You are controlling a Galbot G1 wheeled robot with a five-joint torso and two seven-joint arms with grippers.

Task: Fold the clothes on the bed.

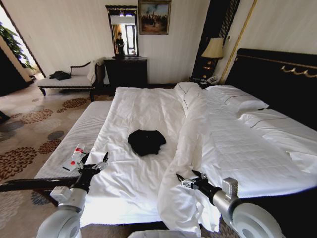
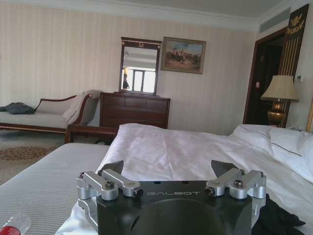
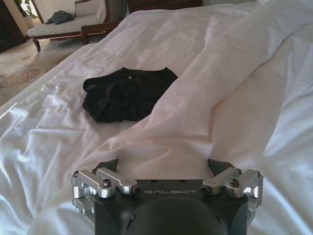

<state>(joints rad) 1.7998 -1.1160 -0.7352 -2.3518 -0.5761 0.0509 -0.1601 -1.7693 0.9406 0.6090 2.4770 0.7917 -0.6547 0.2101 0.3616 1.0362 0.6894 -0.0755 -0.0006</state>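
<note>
The bed (image 1: 143, 106) is seen spread with white sheets, its duvet (image 1: 218, 148) bunched along the right half. The black T-shirt (image 1: 146, 141) lies crumpled mid-sheet, its lettering hidden. Both arms are held low at the bed's near side: left gripper (image 1: 95, 163) and right gripper (image 1: 189, 178), fingers apart, touching nothing

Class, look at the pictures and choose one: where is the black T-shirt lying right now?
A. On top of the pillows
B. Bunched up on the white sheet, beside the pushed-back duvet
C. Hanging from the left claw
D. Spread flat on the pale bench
B. The black T-shirt lies crumpled on the bed sheet next to the duvet fold, with the left claw and right claw both open and short of it.
</note>
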